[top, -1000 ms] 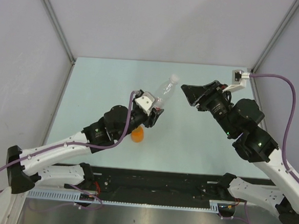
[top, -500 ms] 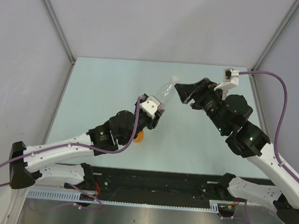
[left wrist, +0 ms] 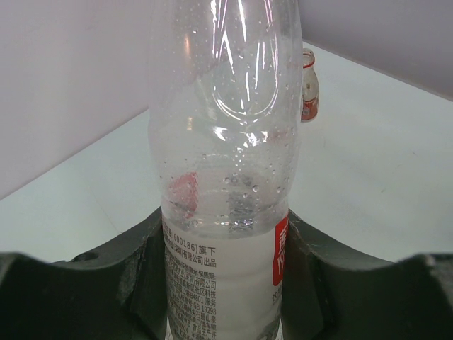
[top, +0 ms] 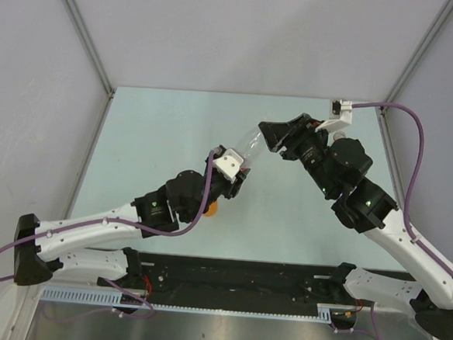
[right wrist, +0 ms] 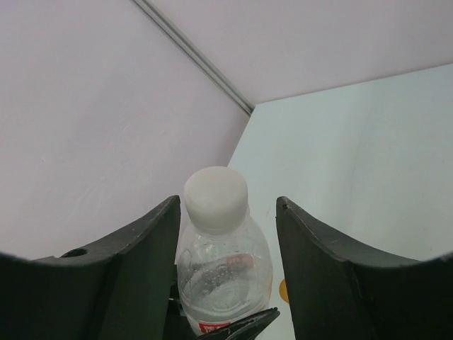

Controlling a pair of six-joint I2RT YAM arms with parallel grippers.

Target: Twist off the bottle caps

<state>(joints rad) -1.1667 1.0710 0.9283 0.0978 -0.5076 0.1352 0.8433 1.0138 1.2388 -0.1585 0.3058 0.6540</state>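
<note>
1. Two hands meet at one clear bottle [left wrist: 225, 142]. The left hand [top: 240, 171] is clenched round its pale-labelled lower body and holds it raised off the surface [top: 151, 134], with the neck tilted toward the right arm.
2. Its white cap [right wrist: 216, 200] sits on the neck and looks fully seated. No gap or lift shows under it.
3. The right hand [right wrist: 228, 212] is spread, one finger on each side of the cap. From the wrist view neither finger seems to touch it, so the grip for twisting is not yet made.
4. An orange bottle [top: 209, 208] lies on the surface under the left arm, mostly hidden. I cannot tell whether its cap is on.
5. A small bottle with a red neck ring [left wrist: 308, 81] stands on the surface beyond the held bottle. It is too small and blurred to say whether it is capped, though the top may be bare.
6. Progress, as I judge it: this bottle's unscrewing has not begun, and the other two remain uncertain. The next step is to pinch the cap and turn it.
</note>
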